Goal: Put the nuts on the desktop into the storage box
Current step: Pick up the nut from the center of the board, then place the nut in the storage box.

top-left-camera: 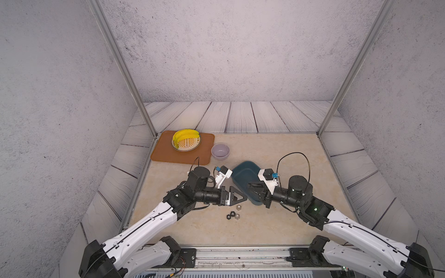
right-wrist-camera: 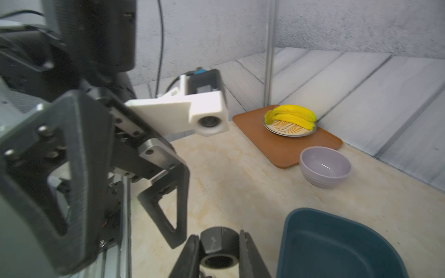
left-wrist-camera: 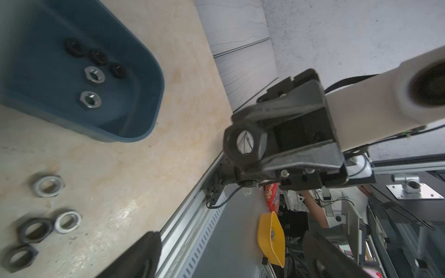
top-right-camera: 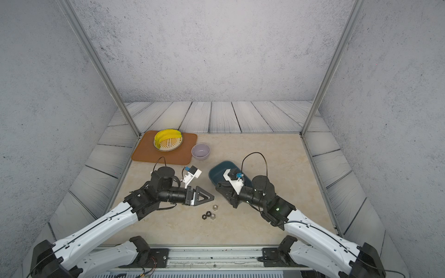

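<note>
Stretching under both arms, the beige marble desktop is carrying the whole job. On it the dark teal storage box is sitting near the middle, with the right arm partly covering it in both top views.

Hovering just beside the box's wall on its own arm's side, the left gripper is standing with its jaws spread wide and nothing between them. Facing it, the right gripper is clenching a black hexagonal nut between its fingers. It is holding the nut raised off the desktop, close to the box's rim. Whether the nut is hanging over the opening or just outside it, I cannot tell.

Inside the box, the left wrist view is showing five pieces lying on the floor: three black nuts and two silver nuts. On the desktop just in front of the box, four more are waiting. These are a lone silver nut and a tight cluster of two black and one silver, touching or nearly so.

Judging by this, the task is looking roughly half done: five stored, one in the grasp and four to collect, unless the arms are hiding others.
</note>
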Motion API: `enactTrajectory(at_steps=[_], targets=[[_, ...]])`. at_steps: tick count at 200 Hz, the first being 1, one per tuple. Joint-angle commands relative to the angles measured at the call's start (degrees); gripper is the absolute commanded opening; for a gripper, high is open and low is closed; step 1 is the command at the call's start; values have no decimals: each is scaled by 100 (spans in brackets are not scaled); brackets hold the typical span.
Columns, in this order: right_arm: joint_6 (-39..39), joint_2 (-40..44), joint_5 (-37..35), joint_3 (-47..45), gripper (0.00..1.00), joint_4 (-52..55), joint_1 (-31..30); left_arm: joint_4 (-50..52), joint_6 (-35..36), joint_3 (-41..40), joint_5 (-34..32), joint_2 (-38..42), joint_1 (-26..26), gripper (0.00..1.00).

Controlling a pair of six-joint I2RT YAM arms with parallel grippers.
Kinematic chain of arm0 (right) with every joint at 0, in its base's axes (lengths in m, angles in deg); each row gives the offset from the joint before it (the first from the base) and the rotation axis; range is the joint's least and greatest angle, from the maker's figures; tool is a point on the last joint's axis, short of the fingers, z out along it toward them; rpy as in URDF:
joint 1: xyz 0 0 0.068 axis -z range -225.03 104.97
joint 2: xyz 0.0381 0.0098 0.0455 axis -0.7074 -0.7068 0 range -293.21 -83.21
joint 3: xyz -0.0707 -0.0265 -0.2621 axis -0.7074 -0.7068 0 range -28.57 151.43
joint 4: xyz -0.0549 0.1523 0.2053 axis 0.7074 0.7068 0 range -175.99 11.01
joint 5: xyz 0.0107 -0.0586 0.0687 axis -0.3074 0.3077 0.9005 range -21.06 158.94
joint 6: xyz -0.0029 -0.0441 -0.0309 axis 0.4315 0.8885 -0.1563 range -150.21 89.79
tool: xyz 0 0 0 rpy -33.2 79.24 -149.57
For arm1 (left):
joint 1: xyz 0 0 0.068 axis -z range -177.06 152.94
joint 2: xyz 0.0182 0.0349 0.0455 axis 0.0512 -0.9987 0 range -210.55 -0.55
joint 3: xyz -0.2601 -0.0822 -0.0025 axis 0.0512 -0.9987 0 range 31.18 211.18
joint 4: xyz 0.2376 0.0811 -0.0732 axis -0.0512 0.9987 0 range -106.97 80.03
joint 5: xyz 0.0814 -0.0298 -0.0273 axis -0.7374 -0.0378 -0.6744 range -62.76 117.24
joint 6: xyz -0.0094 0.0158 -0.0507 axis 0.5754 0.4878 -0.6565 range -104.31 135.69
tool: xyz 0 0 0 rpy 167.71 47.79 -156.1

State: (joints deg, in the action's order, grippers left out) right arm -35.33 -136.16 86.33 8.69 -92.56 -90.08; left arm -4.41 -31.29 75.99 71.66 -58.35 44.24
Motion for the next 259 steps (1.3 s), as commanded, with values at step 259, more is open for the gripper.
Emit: enactTrajectory(at_steps=[259], targets=[[-476, -5062, -2705, 3980, 5, 4908, 603, 3025, 1332, 529, -1980, -999, 27, 98]])
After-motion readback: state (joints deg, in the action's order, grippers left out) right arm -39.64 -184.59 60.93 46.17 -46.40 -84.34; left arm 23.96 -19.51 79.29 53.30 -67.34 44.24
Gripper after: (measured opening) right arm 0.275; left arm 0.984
